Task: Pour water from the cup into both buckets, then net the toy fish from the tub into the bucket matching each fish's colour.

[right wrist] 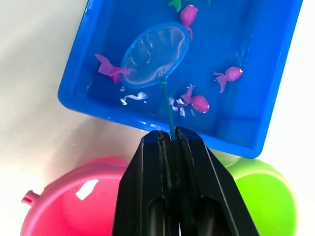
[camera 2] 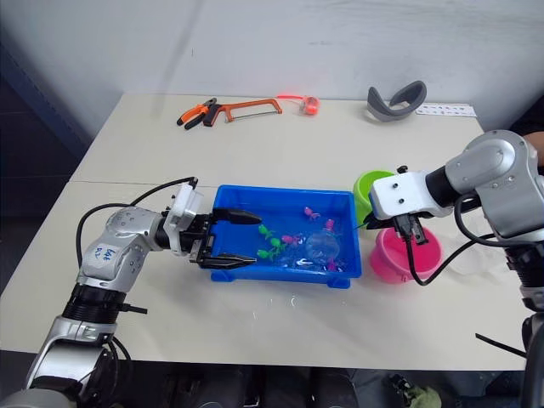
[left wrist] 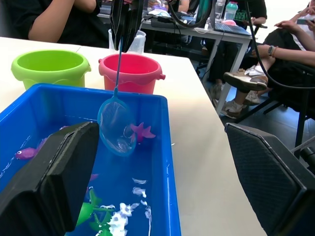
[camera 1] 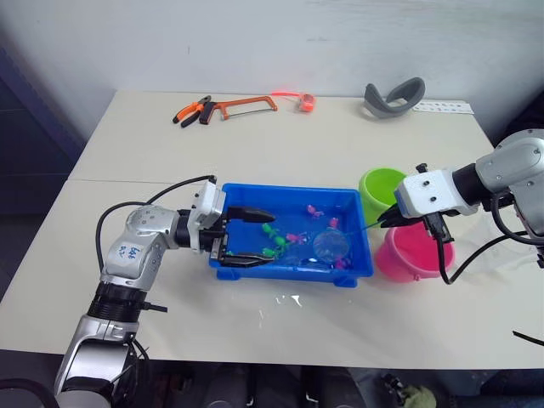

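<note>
The blue tub (camera 1: 223,272) sits mid-table and holds water with pink toy fish (right wrist: 197,102) and green toy fish (camera 1: 272,229). My right gripper (right wrist: 170,135) is shut on the thin handle of a small net (right wrist: 155,54). The net's blue hoop dips into the tub's right end, beside a pink fish (right wrist: 109,69). The lime green bucket (camera 1: 381,189) and the pink bucket (camera 1: 414,255) stand just right of the tub. My left gripper (camera 1: 270,236) is open at the tub's left end, both fingers higher than its walls. The clear cup (left wrist: 140,43) stands right of the pink bucket.
Orange pliers (camera 1: 191,110), a hacksaw (camera 1: 242,106), a small orange item (camera 1: 306,102) and a grey curved band (camera 1: 393,98) lie along the table's far edge. Water drops (camera 1: 289,299) wet the table in front of the tub. People sit beyond the table's right side (left wrist: 266,49).
</note>
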